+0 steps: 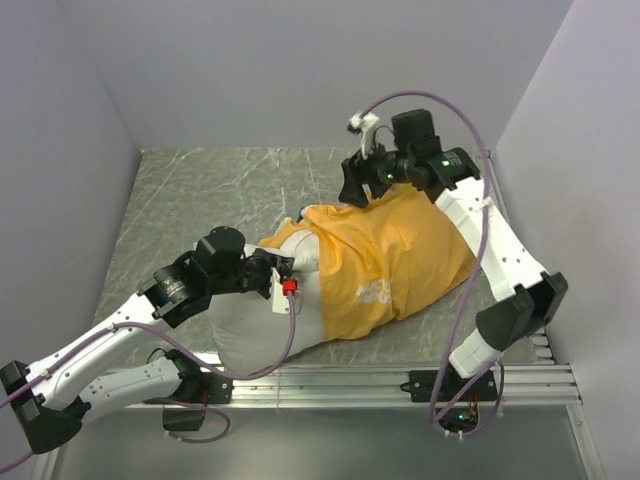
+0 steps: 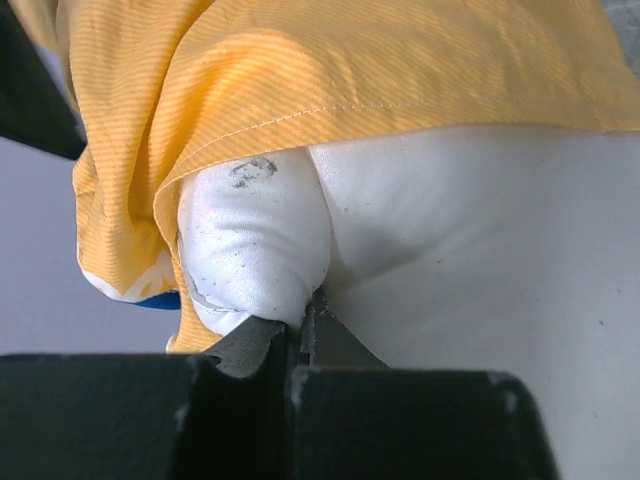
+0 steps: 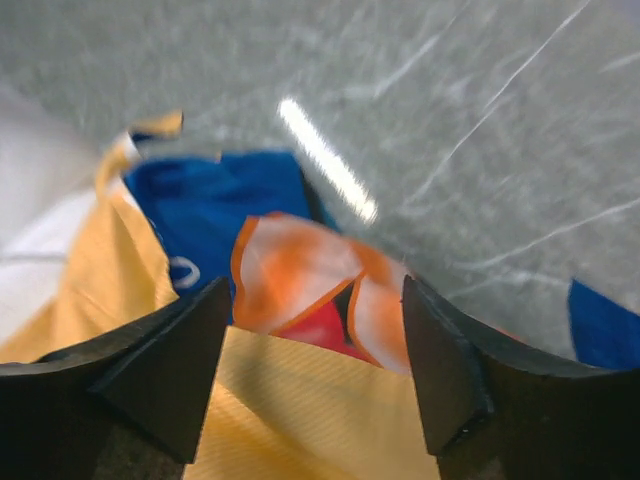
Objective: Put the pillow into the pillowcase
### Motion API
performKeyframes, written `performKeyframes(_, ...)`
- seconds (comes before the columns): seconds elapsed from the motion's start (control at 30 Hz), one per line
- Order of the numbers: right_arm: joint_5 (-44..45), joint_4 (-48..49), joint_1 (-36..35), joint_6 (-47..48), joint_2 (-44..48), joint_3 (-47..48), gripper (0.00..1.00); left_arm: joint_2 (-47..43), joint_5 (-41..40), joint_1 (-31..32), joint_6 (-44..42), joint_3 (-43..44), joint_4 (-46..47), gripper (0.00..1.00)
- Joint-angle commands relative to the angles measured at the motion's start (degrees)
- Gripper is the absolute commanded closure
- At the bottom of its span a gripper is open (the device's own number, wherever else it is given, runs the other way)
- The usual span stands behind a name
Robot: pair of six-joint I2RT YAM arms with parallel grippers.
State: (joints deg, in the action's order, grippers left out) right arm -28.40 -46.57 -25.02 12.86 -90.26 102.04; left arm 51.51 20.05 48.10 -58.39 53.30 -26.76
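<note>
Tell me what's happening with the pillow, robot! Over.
Left gripper shut on pillow. Right gripper open at pillowcase edge. Pillow partly inside, one end out.

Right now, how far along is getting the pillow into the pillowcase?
Partly done: the pillowcase covers the right part of the pillow. In hand: the left gripper pinches a fold of the pillow at the case's opening, while the right gripper hangs open over the case's far edge, holding nothing. Remaining: the left end lies bare and must go inside.
</note>
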Motion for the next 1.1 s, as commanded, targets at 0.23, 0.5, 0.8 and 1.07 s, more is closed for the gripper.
performKeyframes(0.23, -13.3, -10.0, -3.7, 1.1, -1.5, 1.0, 1.0, 0.8, 1.6, 0.7, -2.7, 1.9, 7.2, 1.0)
performKeyframes(0.5, -19.2, 1.7, -19.4, -14.8, 3.5, -2.9, 1.0, 4.4, 1.5, 0.7, -3.8, 3.1, 10.7, 1.0)
performKeyframes(0.8, -6.2, 23.2, -20.1, -28.8, 8.7, -26.6, 1.0, 3.8, 1.3, 0.7, -1.5, 2.4, 10.9, 1.0)
performKeyframes(1.07, 4.2, 23.6, -9.3, -24.8, -3.7, -15.2, 0.87, 7.8, 5.4, -8.0, 15.1, -2.0, 13.3, 1.0)
